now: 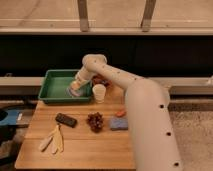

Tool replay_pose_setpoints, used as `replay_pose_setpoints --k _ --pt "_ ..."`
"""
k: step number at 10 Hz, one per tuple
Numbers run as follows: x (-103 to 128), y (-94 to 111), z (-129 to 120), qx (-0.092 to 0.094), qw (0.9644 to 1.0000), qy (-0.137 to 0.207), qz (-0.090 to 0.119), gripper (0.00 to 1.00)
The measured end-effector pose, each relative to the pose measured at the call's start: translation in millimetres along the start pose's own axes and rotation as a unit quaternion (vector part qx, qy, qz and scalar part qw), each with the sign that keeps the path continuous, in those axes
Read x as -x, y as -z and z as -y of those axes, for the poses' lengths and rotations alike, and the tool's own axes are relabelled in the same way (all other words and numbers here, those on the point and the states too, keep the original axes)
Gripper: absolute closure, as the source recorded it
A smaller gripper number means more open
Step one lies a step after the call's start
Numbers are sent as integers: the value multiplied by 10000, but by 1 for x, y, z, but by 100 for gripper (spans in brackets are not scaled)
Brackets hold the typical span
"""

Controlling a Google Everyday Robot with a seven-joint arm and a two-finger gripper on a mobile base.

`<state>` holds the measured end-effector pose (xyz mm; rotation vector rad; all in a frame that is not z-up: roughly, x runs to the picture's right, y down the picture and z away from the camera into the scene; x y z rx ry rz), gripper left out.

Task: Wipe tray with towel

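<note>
A green tray (54, 85) sits at the back left of the wooden table. My gripper (75, 88) reaches down into the tray's right part and holds a pale towel (72, 91) above the tray floor. The white arm (125, 85) curves in from the right and hides part of the table behind it.
A white cup (99, 93) stands just right of the tray. A dark flat object (65, 119), a bunch of grapes (95, 121), a blue sponge (119, 124), a small orange item (120, 113) and a banana (53, 141) lie on the table's front part.
</note>
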<state>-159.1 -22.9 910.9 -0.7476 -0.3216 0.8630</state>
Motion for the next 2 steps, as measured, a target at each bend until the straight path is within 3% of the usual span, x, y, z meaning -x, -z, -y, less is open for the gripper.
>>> replay_pose_setpoints --k 2 --pt "5 9 19 -32 9996 -240 162 100"
